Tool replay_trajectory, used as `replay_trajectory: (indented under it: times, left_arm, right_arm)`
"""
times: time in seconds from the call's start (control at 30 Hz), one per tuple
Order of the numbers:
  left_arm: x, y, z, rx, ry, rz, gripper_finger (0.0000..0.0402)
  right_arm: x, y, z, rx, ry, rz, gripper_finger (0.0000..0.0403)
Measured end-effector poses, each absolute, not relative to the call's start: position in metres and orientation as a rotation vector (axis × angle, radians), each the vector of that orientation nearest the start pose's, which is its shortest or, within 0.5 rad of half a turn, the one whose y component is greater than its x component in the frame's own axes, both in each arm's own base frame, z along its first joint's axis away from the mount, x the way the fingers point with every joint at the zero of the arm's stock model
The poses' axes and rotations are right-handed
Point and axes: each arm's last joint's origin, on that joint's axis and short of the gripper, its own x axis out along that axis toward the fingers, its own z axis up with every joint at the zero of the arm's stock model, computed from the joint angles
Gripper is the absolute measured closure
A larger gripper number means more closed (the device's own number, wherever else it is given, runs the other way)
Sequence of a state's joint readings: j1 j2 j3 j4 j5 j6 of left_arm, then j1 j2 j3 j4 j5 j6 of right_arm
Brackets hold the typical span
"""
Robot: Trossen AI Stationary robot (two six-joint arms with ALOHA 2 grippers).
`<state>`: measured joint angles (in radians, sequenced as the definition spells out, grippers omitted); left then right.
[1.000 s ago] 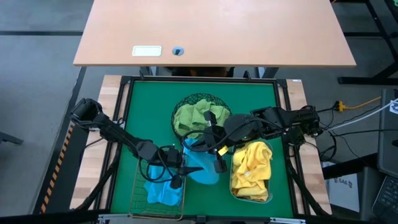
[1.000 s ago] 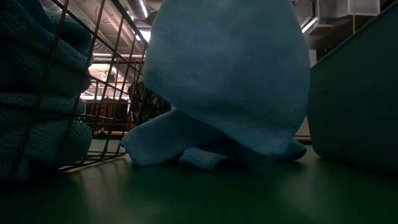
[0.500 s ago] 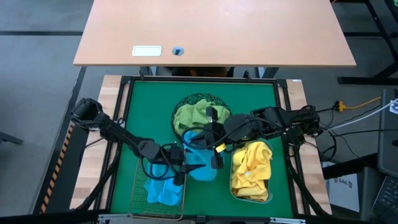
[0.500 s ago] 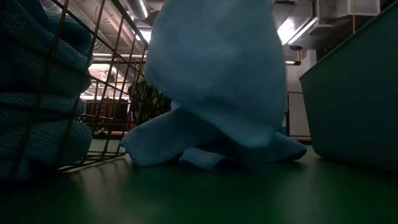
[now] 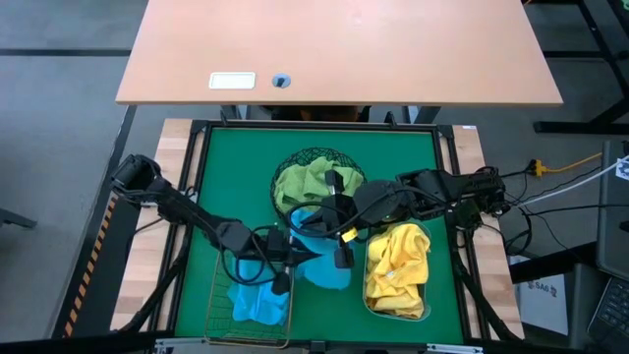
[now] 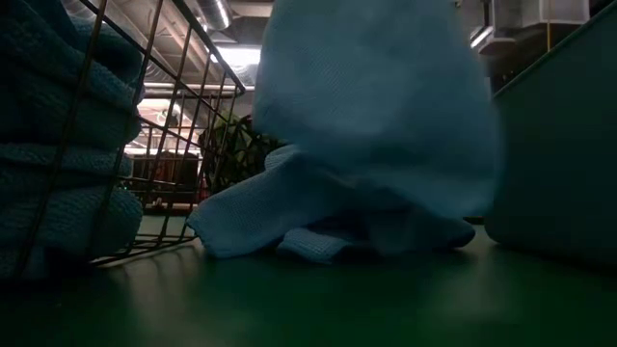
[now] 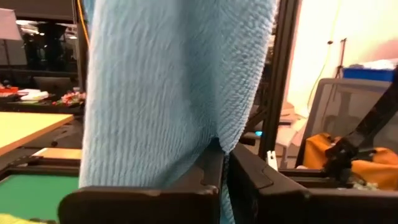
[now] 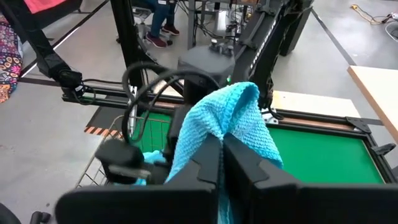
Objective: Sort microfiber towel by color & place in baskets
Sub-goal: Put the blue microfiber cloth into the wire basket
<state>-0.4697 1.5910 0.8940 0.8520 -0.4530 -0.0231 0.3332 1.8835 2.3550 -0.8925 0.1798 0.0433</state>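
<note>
A sky-blue microfiber towel hangs between my two grippers at the middle of the green mat, and its lower end hangs above another blue towel lying on the mat. My left gripper comes in from the left and is shut on it. My right gripper comes in from the right and is shut on it too. The copper wire basket holds blue towels. Green towels fill the black mesh bowl, and yellow ones fill the plastic tub. My left gripper pinches the blue towel's cloth between its two shut fingers, reaching in about level from the table's left; one layer or several, I cannot tell. The towel spreads out beyond the fingers. My right gripper pinches a bunched fold of the same towel between its two fingers, reaching in from the table's right. The fold sticks up past the fingertips, and the rest hangs slack above the mat.
The copper basket stands close on the towel's left and the tub wall close on its right, with a narrow strip of mat between them. A wooden desk stands beyond the table's far edge.
The hanging body of the blue towel swung a little toward the table's left and then back toward the tub on the right. Its lower end stayed off the mat. My left gripper edged closer to the towel.
</note>
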Motion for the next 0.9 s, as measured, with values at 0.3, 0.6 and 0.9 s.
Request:
replay_trajectory:
  times: [0.3, 0.6, 0.9]
  left_arm:
    - [0.284, -0.158, 0.312, -0.158, -0.259, -0.098, 0.0398]
    - [0.25, -0.178, 0.374, -0.158, -0.24, -0.252, 0.04]
    - [0.212, -0.191, 0.41, -0.118, -0.124, -0.304, 0.0401]
  right_arm:
    - [0.359, 0.122, 0.478, -0.044, 0.443, 0.248, 0.0357]
    - [0.354, 0.121, 0.47, -0.002, 0.55, 0.249, 0.0277]
    - [0.338, 0.117, 0.449, -0.045, 0.824, 0.25, 0.0264]
